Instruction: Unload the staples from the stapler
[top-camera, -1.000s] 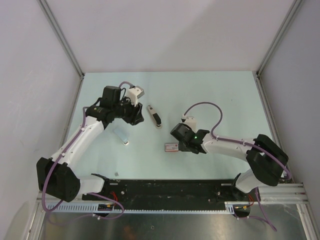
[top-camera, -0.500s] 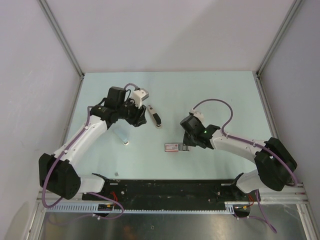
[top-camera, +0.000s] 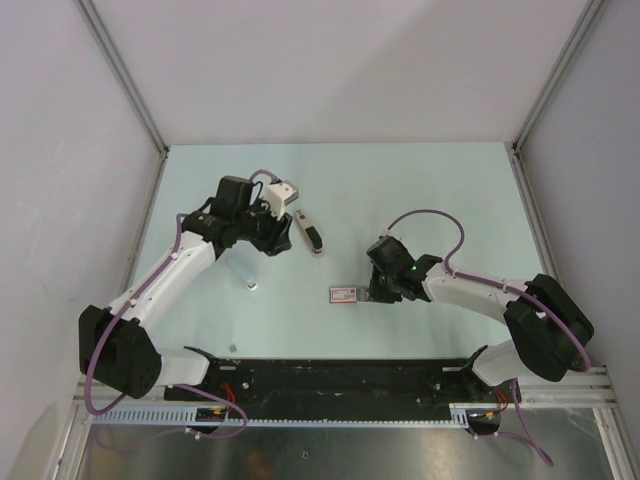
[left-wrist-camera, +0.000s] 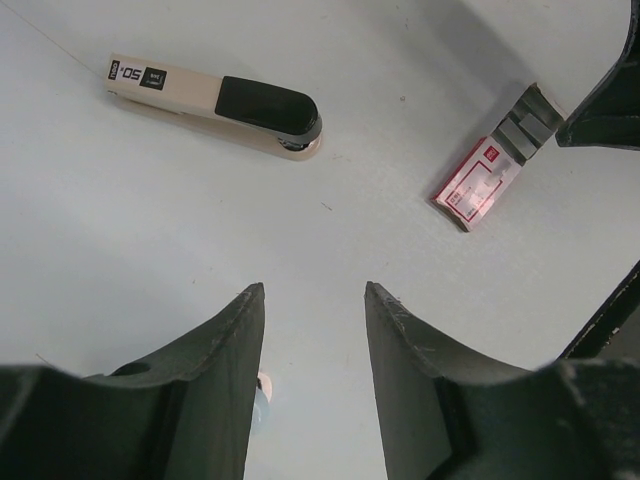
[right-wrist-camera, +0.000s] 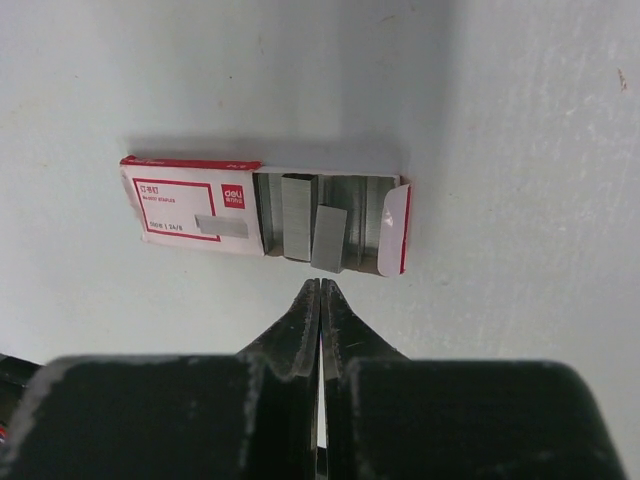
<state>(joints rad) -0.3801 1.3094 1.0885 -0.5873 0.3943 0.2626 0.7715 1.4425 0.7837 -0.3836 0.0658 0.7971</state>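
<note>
The stapler (top-camera: 311, 233), slim silver-grey with a black top part, lies flat and closed on the table; it also shows in the left wrist view (left-wrist-camera: 215, 103) at the upper left. My left gripper (top-camera: 276, 238) is open and empty just left of it, its fingertips (left-wrist-camera: 250, 300) above bare table. My right gripper (top-camera: 375, 291) is shut and empty, its tips (right-wrist-camera: 320, 283) just short of a red-and-white staple packet (right-wrist-camera: 190, 205) whose open end shows grey staple strips (right-wrist-camera: 328, 238).
The staple packet (top-camera: 345, 294) lies mid-table, right of the left arm; it also shows in the left wrist view (left-wrist-camera: 480, 180). A small clear piece with a pale end (top-camera: 249, 276) lies below the left gripper. Grey walls enclose the table on three sides.
My right gripper drew back to the right from the packet, then settled at its open end. My left gripper barely moved. The stapler and packet have not moved.
</note>
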